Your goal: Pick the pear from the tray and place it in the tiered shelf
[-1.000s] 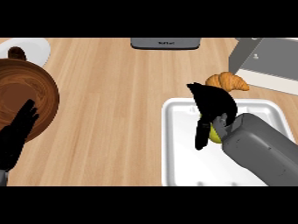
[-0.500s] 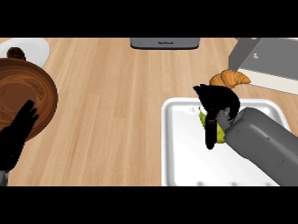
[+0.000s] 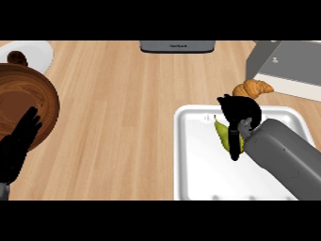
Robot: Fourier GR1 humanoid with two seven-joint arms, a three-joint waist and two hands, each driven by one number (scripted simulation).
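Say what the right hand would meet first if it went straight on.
The right hand, curled on the pear, points up-left: past the tray's rim lies bare counter, then the dark device. The croissant sits just right; depth unclear.

The right hand (image 3: 239, 112) is matte black, set on a thick, rounded grey forearm (image 3: 288, 160). The left hand (image 3: 11, 148) is black as well.

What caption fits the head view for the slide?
Right hand curls round the pear in the white tray, croissant just beyond; left hand rests open at lower left.
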